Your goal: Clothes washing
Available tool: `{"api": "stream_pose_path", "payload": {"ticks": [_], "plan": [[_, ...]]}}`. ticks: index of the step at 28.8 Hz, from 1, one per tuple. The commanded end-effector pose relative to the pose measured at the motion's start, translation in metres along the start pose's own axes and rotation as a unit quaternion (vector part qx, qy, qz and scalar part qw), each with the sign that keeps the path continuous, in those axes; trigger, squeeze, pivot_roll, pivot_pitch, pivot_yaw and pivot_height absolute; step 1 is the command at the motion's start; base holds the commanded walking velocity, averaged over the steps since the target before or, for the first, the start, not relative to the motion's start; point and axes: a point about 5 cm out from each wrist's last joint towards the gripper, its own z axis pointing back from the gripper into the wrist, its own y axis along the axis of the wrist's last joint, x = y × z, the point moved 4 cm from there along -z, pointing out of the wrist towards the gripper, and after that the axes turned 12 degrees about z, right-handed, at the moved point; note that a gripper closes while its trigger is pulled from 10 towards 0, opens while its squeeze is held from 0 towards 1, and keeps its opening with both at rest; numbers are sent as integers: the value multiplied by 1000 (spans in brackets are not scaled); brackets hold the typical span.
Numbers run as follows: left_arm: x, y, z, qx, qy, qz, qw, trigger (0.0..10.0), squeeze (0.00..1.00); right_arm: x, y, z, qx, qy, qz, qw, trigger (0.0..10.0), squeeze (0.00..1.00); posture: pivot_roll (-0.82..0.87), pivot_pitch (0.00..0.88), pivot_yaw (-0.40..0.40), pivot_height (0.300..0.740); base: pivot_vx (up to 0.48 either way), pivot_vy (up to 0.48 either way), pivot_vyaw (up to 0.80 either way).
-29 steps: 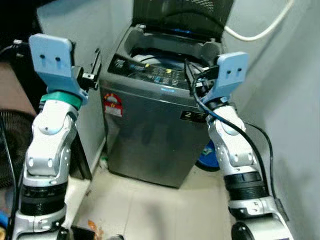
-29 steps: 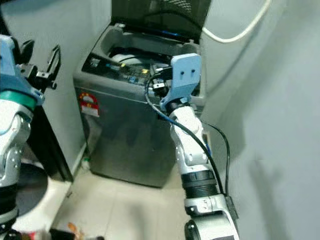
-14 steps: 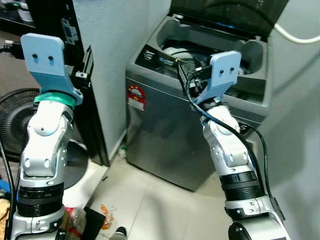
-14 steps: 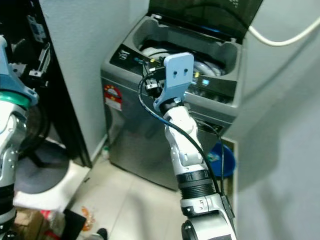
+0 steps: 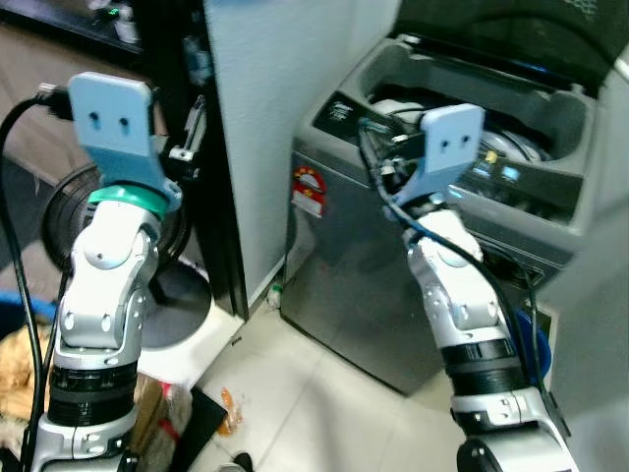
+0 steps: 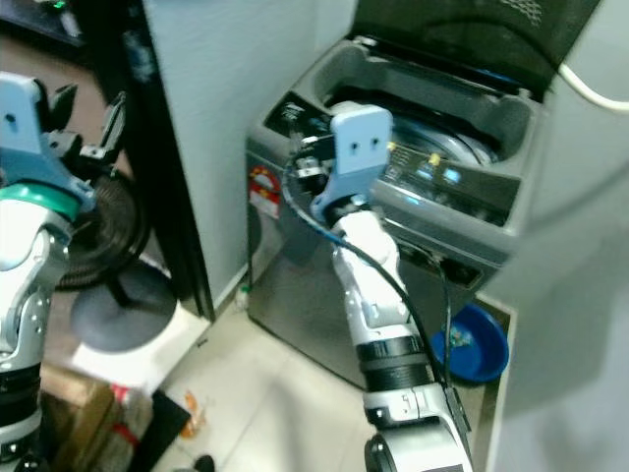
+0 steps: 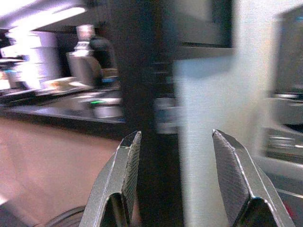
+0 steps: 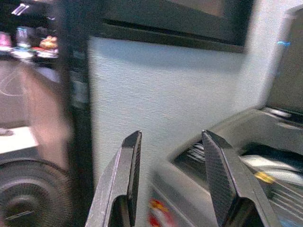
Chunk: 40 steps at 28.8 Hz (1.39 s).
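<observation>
At two o'clock from the robot, against the pale wall, stands the grey top-loading washing machine (image 5: 442, 236) with its dark lid (image 6: 472, 34) raised and the pale drum (image 5: 511, 147) exposed. No clothes can be made out in the drum or in either pincer.

The left gripper (image 7: 176, 182) is held up at about ten o'clock, its two black fingers spread wide and empty, pointing toward a dark post (image 7: 137, 109) and the pale wall beside it. The right gripper (image 8: 171, 182) is raised at about one o'clock, in front of the machine's near corner, fingers likewise apart with nothing between them.

At nine o'clock a black pedestal fan (image 6: 113, 246) stands on the tiled floor (image 5: 305, 393); a blue basin (image 6: 477, 344) sits low at four o'clock beside the machine.

Laundry would likely be soft, limp and light when dry, heavier and clingy when wet, so a pinch on a bunched fold should hold better than a single edge. The machine itself is rigid; its lid edge is the sensible place to grasp.
</observation>
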Motion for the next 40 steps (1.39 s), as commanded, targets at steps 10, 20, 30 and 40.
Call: {"api": "stream_pose_path", "payload": {"ticks": [10, 20, 30, 40], "plan": [[2, -4, 1, -7, -2, -1, 1000, 10000, 0, -5, -3, 2, -6, 7, -5, 1000, 10000, 0, 84, 11, -44, 740, 0, 0, 786], [3, -5, 0, -9, -3, 0, 1000, 10000, 0, -6, -3, 2, -5, 9, -6, 1000, 10000, 0, 83, 13, -43, 740, 0, 0, 787], [3, -7, 1, -13, -2, 2, 1000, 10000, 0, -7, -2, 2, -4, 11, -9, 1000, 10000, 0, 84, 14, -43, 740, 0, 0, 788], [3, -8, 1, -17, -1, 3, 1000, 10000, 0, -8, -2, 2, -4, 11, -11, 1000, 10000, 0, 85, 15, -42, 740, 0, 0, 784]]}}
